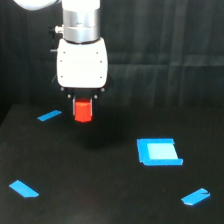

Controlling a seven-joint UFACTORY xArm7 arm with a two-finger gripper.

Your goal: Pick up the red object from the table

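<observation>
A: Where is the red object (pixel 83 110)?

B: Far left of the scene, directly under the white tool (pixel 82 100), top tucked between the short dark jaws. Appears raised off the black surface (pixel 100 190), though contact underneath hard to confirm against the dark.

A: And the tool's state?

B: Clenched on the red object, gripping its upper part. Held upright, probably to keep the stubby block square for a straight vertical lift.

A: Anything nearby?

B: A blue strip (pixel 49 116) just left of the block. A blue square (pixel 159 152) well apart, right and nearer. Two more blue strips along the near edge, left (pixel 23 189) and right (pixel 195 197).
</observation>
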